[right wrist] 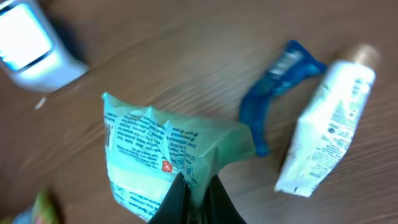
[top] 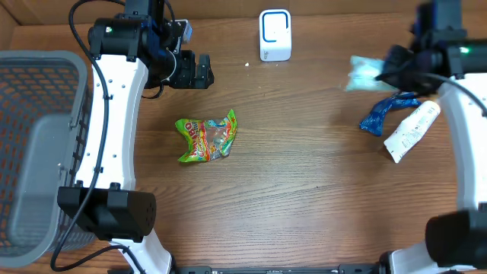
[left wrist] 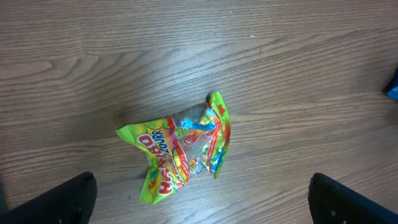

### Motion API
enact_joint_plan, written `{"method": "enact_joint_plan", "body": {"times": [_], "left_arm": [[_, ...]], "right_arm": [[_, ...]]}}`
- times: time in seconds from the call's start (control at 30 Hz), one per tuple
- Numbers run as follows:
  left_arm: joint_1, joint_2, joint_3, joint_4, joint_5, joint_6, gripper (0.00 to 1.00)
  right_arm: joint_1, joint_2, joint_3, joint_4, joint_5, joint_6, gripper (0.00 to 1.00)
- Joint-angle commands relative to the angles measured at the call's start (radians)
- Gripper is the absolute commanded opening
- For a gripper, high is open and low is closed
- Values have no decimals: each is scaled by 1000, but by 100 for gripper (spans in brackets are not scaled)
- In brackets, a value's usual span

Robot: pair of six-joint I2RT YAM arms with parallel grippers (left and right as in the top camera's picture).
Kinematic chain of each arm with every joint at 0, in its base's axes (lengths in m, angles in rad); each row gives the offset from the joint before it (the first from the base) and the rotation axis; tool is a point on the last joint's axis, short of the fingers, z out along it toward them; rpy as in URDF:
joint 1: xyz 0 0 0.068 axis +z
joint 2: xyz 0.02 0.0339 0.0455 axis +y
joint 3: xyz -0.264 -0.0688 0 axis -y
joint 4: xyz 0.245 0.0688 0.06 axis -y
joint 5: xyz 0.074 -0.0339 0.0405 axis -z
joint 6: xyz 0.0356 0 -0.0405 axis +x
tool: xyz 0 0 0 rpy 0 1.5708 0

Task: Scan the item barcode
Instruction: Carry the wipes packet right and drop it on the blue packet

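A: Noting the packet (right wrist: 161, 149) first. It is a pale green film pouch, pinched at one crumpled edge by the right fingers (right wrist: 185, 198), which are clamped tight on it. It looks lifted clear of the desk (top: 304, 190), to the right of the scanner (top: 275, 34).

B: Handling?

A: Light and soft, I judge. The film creases at the pinch, so it likely flops and twists. It is glossy, so maybe slippery. Not fragile.

B: Where to hold?

A: The edge is fine for carrying. A flat printed panel must face the scanner. I cannot make out a barcode among the print.

B: Left side?

A: Left fingers (top: 202, 70) are spread wide and hold nothing, near the candy bag (top: 207, 137) lying on the desk. The blue wrapper (top: 384, 113) and tube (top: 412, 129) lie by the right arm.
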Motion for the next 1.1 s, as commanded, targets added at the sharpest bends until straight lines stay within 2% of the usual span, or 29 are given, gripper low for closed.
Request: {"method": "enact_joint_plan", "body": {"times": [0.0, 0.13, 0.27, 0.3, 0.33, 0.43, 0.47, 0.5, 0.57, 0.63, 0.83, 0.93, 1.07], "left_arm": [[-7, -5, 17, 0, -3, 19, 100], [-7, -5, 17, 0, -3, 19, 100], [-7, -5, 17, 0, -3, 19, 100], [-7, -5, 17, 0, -3, 19, 100], [-7, -5, 17, 0, -3, 19, 100], [-7, -5, 17, 0, -3, 19, 99], [-7, -5, 16, 0, -3, 19, 100], [-7, -5, 17, 0, -3, 19, 100], [-7, -5, 17, 0, -3, 19, 100], [-7, -5, 17, 0, -3, 19, 100], [-7, -5, 17, 0, -3, 19, 100], [-7, -5, 17, 0, -3, 19, 100], [-7, -5, 17, 0, -3, 19, 100]], "right_arm": [[-136, 1, -109, 68, -75, 84, 4], [-257, 19, -212, 151, -116, 83, 4], [-304, 26, -282, 193, -124, 82, 4], [-305, 26, -293, 198, -122, 81, 9], [-305, 26, -302, 201, -120, 74, 19], [-305, 26, -306, 203, -117, 41, 68], [-305, 26, -305, 203, -118, 38, 74], [-305, 26, -301, 203, -124, 29, 84], [-305, 26, -287, 190, -128, 29, 92], [-305, 26, -261, 168, -153, 20, 93], [-254, 26, -139, 118, -430, -107, 93], [-169, 26, -137, 150, -550, -109, 92], [-20, 52, -140, 205, -581, -105, 92]]}}
